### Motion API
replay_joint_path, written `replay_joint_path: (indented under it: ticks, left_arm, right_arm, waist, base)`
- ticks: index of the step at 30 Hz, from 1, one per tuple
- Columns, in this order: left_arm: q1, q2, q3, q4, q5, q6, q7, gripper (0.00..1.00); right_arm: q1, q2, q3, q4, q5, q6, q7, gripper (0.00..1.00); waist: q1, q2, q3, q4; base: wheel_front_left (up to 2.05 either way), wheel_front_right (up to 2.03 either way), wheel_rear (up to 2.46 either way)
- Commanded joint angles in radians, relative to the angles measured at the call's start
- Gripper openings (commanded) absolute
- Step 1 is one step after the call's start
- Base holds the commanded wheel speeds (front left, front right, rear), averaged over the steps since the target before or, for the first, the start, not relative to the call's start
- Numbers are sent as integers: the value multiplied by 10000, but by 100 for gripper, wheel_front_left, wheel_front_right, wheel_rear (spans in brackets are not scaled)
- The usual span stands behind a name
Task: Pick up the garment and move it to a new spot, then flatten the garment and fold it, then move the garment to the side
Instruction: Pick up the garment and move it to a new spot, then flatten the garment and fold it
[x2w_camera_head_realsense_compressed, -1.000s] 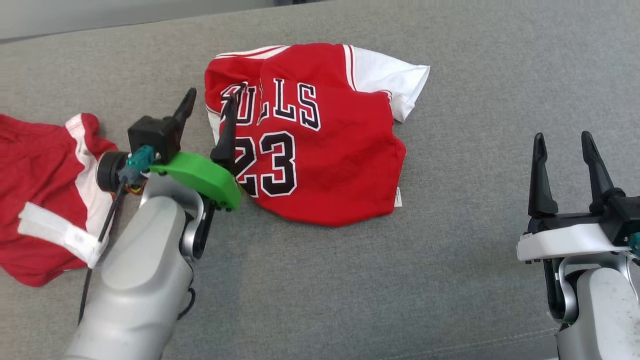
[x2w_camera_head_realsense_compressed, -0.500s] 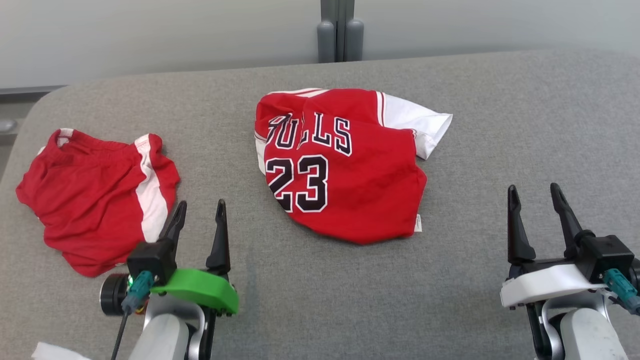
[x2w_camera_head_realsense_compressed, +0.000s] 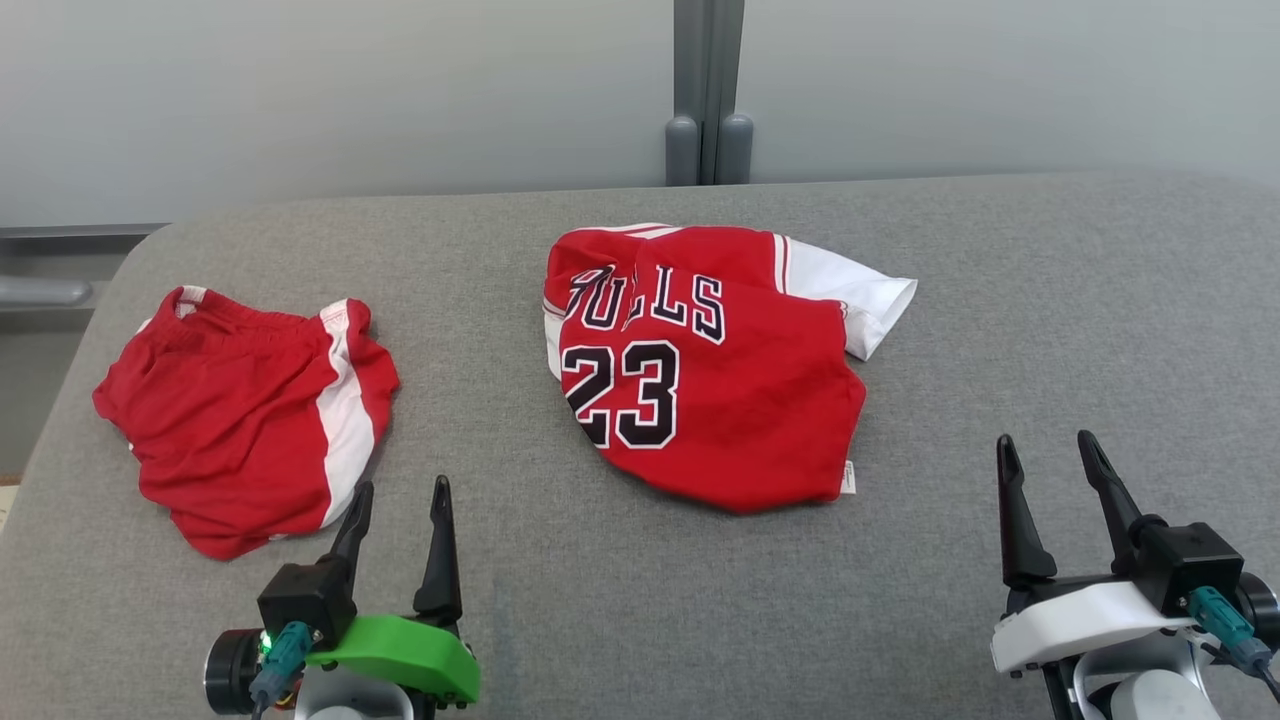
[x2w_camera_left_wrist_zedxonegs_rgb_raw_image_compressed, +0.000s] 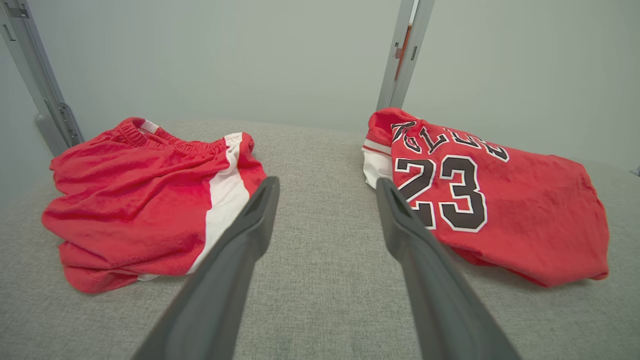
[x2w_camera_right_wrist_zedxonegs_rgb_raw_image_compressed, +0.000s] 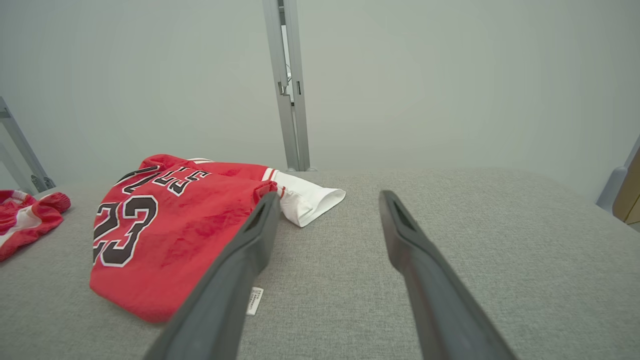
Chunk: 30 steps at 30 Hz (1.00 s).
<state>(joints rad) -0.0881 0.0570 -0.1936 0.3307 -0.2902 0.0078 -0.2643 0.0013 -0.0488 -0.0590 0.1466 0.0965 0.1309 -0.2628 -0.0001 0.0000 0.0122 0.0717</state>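
Where a second ago the left pincer (x2w_camera_head_realsense_compressed: 401, 488) was reaching out at the jersey's (x2w_camera_head_realsense_compressed: 700, 390) left edge, its fingers against the first letters of the print, it is now drawn back to the near left of the tabletop (x2w_camera_head_realsense_compressed: 1050, 300). It holds nothing, and its two fingers are spread with bare grey cloth between them. The right pincer (x2w_camera_head_realsense_compressed: 1045, 445) sits at the near right, likewise parted and empty, and has shifted a little. The head camera has also lifted, so the wall and the post (x2w_camera_head_realsense_compressed: 708, 100) behind now show. The jersey's shift down the picture comes from that, not from any move of the cloth.

The jersey lies in the middle of the tabletop as a compact red bundle, number side up. One white sleeve (x2w_camera_head_realsense_compressed: 860, 300) pokes out at the far right, and a small label (x2w_camera_head_realsense_compressed: 848, 478) shows at the near right corner. Its outline looks the same as before the arm withdrew. The red shorts (x2w_camera_head_realsense_compressed: 240, 420) lie well apart on the left, rumpled and untouched by either pincer.

My reading is that a step has just ended — the arm has released and gone back to rest. The bundle is rough rather than neatly folded, and it is still in the centre, so the move to the side seems yet to come. For that, either pincer would need a bite through several layers at an edge, or the fold may fall open.
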Motion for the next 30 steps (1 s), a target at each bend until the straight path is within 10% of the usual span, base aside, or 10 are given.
replay_joint_path:
  ticks: [1, 18, 30]
  left_arm:
    - [197, 2, 78, 21, 92, -50, -2, 100]
    - [-10, -60, 200, 63, 297, -230, -2, 100]
    - [-729, -56, -339, -679, 26, -176, -2, 100]
  right_arm:
    - [130, -29, 18, 31, 68, -3, -33, 100]
    - [-344, -33, -199, 192, -74, -3, -33, 100]
    - [-4535, -198, -1423, 3004, -1238, -3, 527, 100]
  waist:
    - [1, 0, -7, -12]
    - [1, 0, 216, 100]
    - [1, 0, 1691, 1065]
  base:
    - [0, 0, 0]
    - [0, 0, 0]
    - [0, 0, 0]
